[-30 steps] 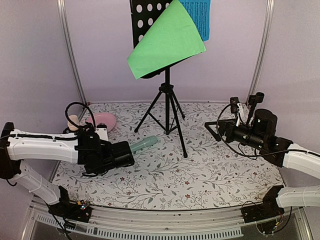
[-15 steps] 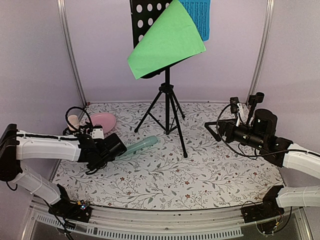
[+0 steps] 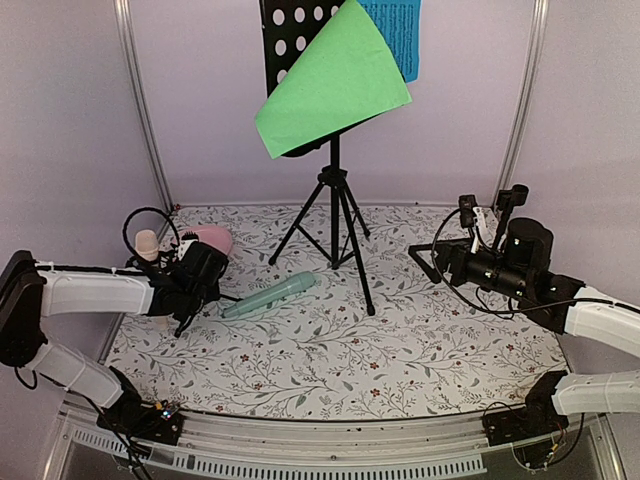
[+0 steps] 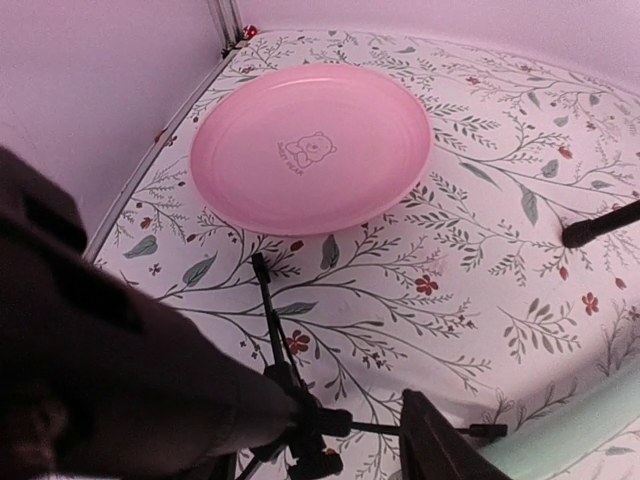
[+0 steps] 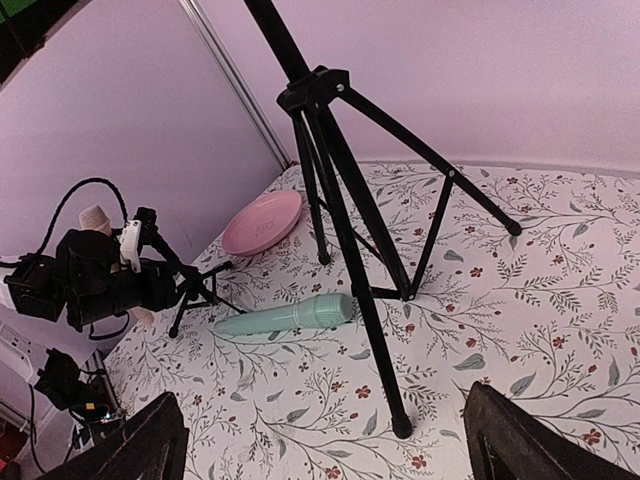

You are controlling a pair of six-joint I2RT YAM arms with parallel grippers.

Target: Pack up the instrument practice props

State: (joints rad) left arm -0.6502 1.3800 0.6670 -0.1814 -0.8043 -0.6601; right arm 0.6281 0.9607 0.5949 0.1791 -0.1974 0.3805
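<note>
The black perforated music rack (image 3: 290, 35) stands at the back on tripod legs (image 5: 345, 215). It carries a green sheet (image 3: 335, 85) and a blue sheet (image 3: 395, 30). The mint microphone (image 3: 270, 295) lies flat on the cloth, left of the legs. My left gripper (image 3: 205, 268) is open, its jaws either side of the hub of a small black tripod (image 4: 305, 440). A beige microphone (image 3: 147, 243) stands just behind that wrist. My right gripper (image 3: 435, 262) is open and empty, held above the cloth at the right.
A pink plate (image 4: 310, 145) sits in the back left corner, just beyond the small tripod. One foot of the rack's tripod (image 4: 600, 225) reaches toward it. Purple walls and metal posts (image 3: 140, 110) close in the floral cloth.
My left gripper has drawn back and to the left, away from the mint microphone, which now lies fully in view. It now sits at the small tripod. The right arm has not moved.
</note>
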